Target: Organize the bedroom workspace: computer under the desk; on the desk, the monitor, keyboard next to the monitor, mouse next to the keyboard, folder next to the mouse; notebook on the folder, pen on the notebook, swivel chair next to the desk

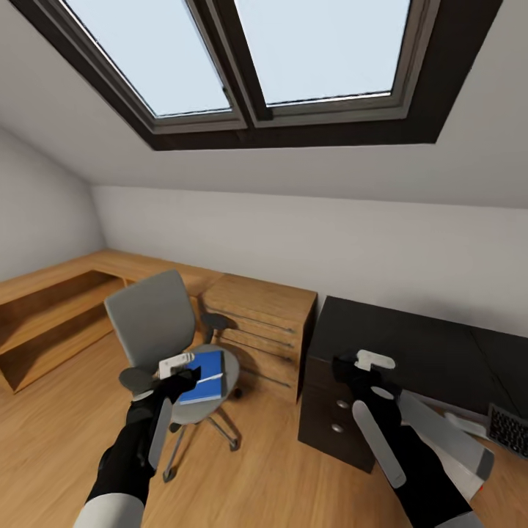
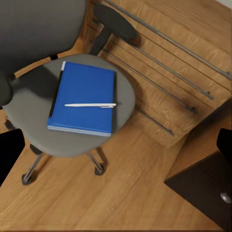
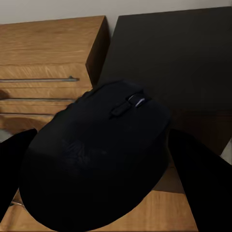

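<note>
Right tool (image 3: 104, 159) clamped on the mouse (image 3: 101, 159), held over the near corner of the black table (image 1: 411, 345). Risk: smooth rounded shell could slip out before set-down.

Left tool (image 1: 176, 374) over the swivel chair (image 1: 150, 315); jaw state cannot tell.

Chair seat holds a blue notebook (image 2: 84, 101), pen (image 2: 90, 105) on top; the pen may roll off if jostled.

Keyboard (image 1: 510, 429) at the table's near edge.

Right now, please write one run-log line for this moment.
right gripper: shut on mouse | pen on blue book, swivel chair | desk ahead
</note>
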Robot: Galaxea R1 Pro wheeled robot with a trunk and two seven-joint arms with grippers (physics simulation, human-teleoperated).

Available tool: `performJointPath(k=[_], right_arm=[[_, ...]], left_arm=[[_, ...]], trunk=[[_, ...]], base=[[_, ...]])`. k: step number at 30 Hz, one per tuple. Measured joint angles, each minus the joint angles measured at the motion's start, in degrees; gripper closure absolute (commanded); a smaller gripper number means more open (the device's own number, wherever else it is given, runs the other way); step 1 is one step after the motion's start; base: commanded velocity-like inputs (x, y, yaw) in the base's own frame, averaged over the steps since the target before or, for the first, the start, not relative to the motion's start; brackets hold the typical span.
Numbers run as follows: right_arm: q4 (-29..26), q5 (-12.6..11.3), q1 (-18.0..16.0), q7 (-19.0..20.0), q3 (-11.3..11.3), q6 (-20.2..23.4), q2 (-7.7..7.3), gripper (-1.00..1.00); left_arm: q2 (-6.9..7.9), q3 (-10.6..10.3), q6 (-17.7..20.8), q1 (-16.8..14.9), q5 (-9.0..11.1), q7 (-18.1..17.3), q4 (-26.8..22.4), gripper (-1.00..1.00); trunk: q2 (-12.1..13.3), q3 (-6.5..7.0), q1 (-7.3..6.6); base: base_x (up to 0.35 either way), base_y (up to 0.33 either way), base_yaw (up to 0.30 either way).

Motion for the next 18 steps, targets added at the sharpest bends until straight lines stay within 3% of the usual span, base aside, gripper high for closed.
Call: performJointPath(k=[12, 15, 18], right_arm=[[2.55, -0.38, 0.05, -0.04, 0.55, -0.83, -0.22, 1.00], [2.47, -0.38, 0.05, -0.10, 0.57, -0.89, -0.21, 1.00], [2.79, -0.31, 0.05, -0.04, 0.58, -0.94, -0.23, 1.00]], left_arm=[[0.00, -0.53, -0.48, 0.01, 0.47, -0.06, 3.46, -1.00], [0.00, -0.61, -0.21, 1.96, 0.51, -0.12, -1.07, -1.00], [0.00, -0.64, 0.25, 5.99, 0.58, -0.20, -8.91, -1.00]], trunk=[[-0.01, 0.00, 0.01], [-0.01, -0.02, 0.01], [0.00, -0.12, 0.01]], base=[[0.273, 0.000, 0.001], [0.172, 0.000, 0.079], [0.164, 0.000, 0.194]])
